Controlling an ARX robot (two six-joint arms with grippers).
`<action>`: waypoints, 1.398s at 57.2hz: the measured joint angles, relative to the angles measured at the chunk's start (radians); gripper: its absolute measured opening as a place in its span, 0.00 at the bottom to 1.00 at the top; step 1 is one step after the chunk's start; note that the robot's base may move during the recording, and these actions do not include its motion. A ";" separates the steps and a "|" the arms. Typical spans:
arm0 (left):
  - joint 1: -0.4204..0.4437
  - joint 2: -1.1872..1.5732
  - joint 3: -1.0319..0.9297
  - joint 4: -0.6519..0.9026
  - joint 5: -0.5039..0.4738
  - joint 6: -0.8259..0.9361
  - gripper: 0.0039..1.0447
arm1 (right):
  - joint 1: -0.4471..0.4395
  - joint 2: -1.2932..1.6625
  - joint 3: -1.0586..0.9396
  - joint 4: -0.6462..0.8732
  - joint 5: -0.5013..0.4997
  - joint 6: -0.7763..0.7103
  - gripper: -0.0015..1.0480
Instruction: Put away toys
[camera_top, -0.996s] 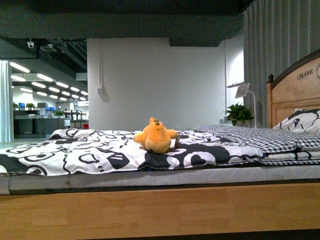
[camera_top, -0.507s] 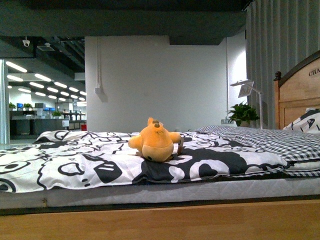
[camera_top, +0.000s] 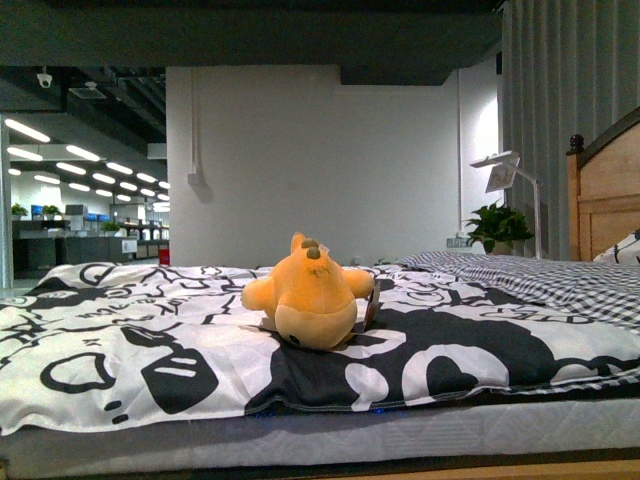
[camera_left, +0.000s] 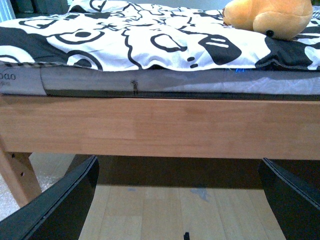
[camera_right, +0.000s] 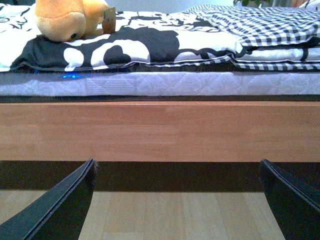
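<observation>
- The orange-yellow plush toy (camera_top: 310, 300) lies on the bed, on a black-and-white patterned quilt (camera_top: 150, 340), near the middle of the front view and a little in from the near edge.
- It rests with its rounded body toward the camera, and a small brown tag (camera_top: 372, 303) sticks out at its right side.
- Compared with a second ago, the toy fills more of the front view and sits lower in it. It lies on the same patch of quilt.
- The bed's wooden side rail (camera_left: 160, 127) filled the bottom of the front view earlier. Now only a thin sliver shows there, below the grey mattress (camera_top: 420, 435).
- The headboard (camera_top: 605, 195) has slid to the far right edge of the front view, and the patterned pillow seen earlier is almost out of frame.
- A checked blanket (camera_top: 545, 280) covers the right part of the bed. A desk lamp (camera_top: 500, 172) and a potted plant (camera_top: 497, 225) stand behind it by the wall.
- The left gripper (camera_left: 180, 200) hangs below the side rail over the wooden floor (camera_left: 150, 210), its jaws spread wide and holding nothing. In its view the toy is up on the bed, well apart from it.
- The right gripper (camera_right: 177, 200) is also spread wide and empty, low in front of the rail, with the toy well apart on the quilt above.
</observation>
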 joint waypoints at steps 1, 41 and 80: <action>0.000 0.000 0.000 0.000 0.000 0.000 0.94 | 0.000 0.000 0.000 0.000 0.000 0.000 0.94; 0.000 0.000 0.000 0.000 0.000 0.000 0.94 | 0.000 0.001 0.000 0.000 0.000 0.000 0.94; 0.000 0.000 0.000 0.000 0.000 0.000 0.94 | 0.000 -0.001 0.000 0.000 0.001 0.000 0.94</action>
